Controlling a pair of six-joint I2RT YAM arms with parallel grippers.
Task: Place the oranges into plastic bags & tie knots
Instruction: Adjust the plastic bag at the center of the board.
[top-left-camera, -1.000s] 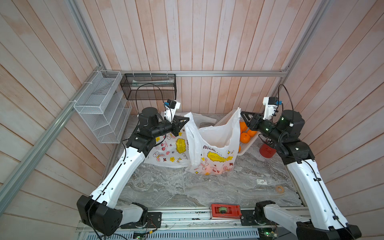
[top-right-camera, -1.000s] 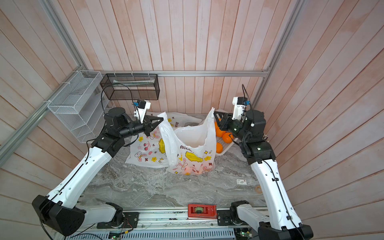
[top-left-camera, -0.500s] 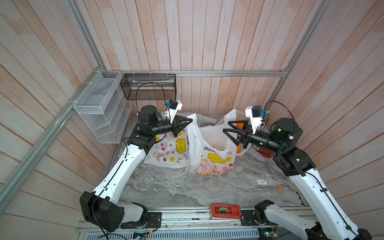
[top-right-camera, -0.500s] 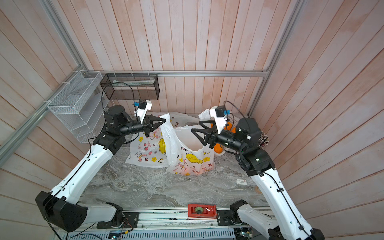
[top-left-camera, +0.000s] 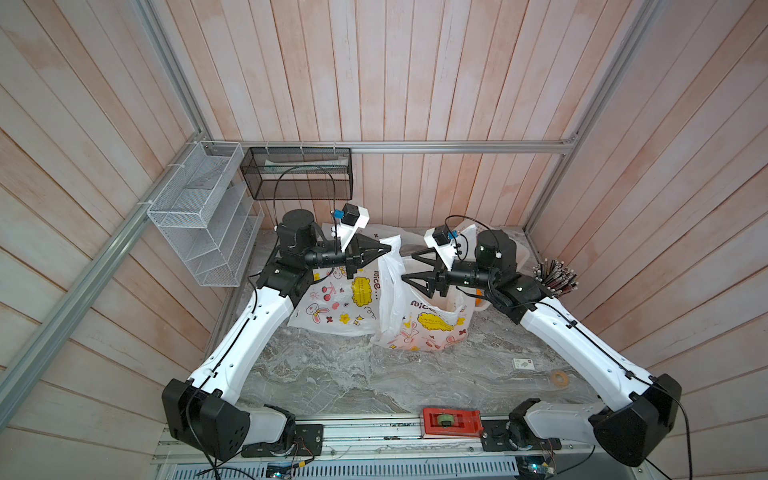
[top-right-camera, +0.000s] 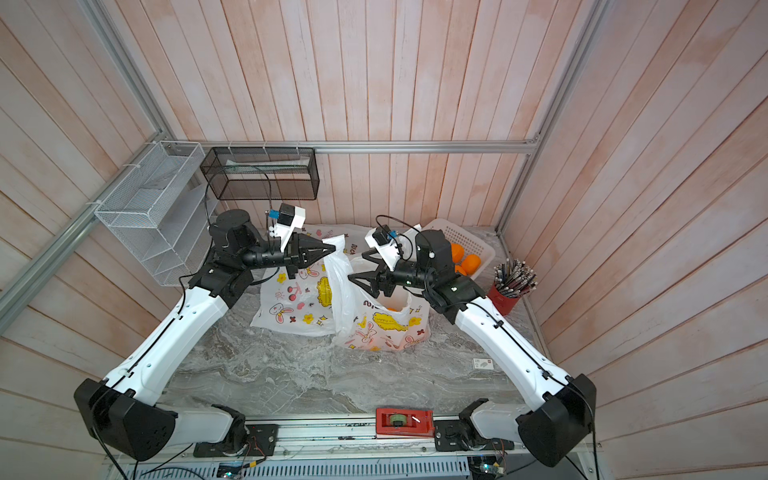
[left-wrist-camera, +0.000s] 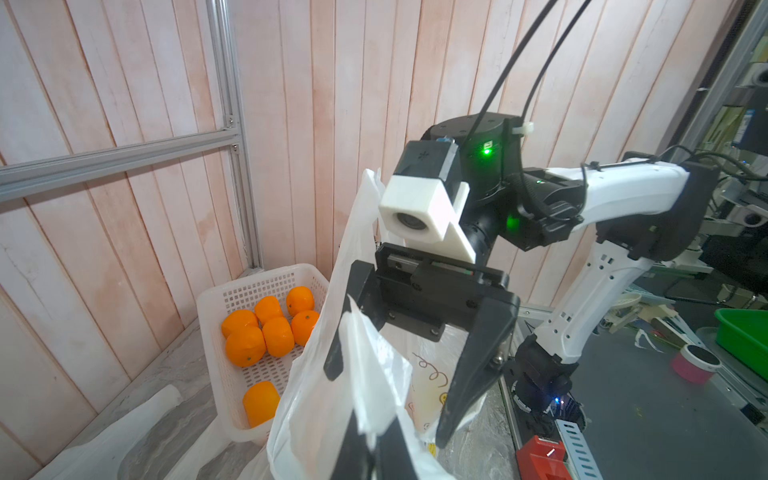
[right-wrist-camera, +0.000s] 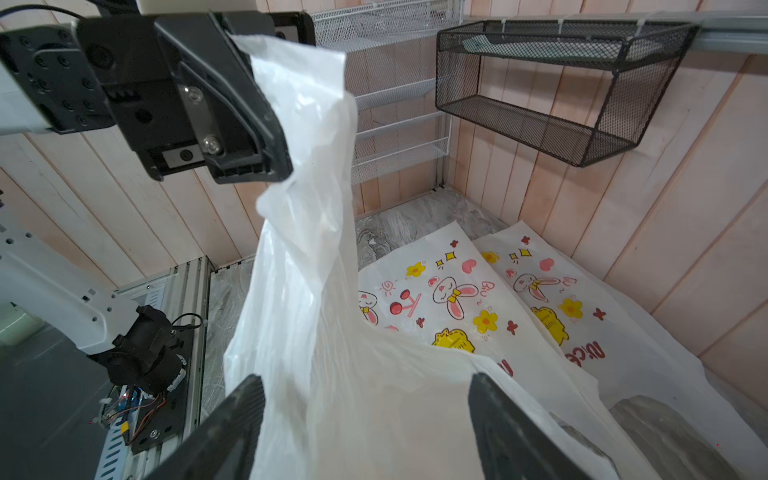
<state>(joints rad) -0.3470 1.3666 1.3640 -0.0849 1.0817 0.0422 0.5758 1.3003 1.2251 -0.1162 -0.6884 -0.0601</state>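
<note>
Basket (top-right-camera: 485, 246) holding oranges (top-right-camera: 469, 262) stands right of bag (top-right-camera: 390, 328).

Bright, even diffuse light; soft shadows; wide-angle bowing at edges (all 4 views).

A thin white translucent plastic bag (top-left-camera: 419, 322), printed with bunnies and yellow flowers, stands on the grey marbled worktop (top-left-camera: 332, 374) with its mouth open. One handle loop (right-wrist-camera: 307, 124) is drawn upward and pinched in the closed left claw (top-left-camera: 388, 248). A patch of orange (top-right-camera: 390, 309) shows inside the mouth in a top view. Just beside it, on the left arm's side, flat printed bags (top-left-camera: 332, 307) of the same kind lie overlapping. Seven small round bright orange fruits (left-wrist-camera: 277, 336) sit in a white perforated plastic basket (left-wrist-camera: 212, 303) by the back wall. Six are bunched together and one lies apart.
</note>
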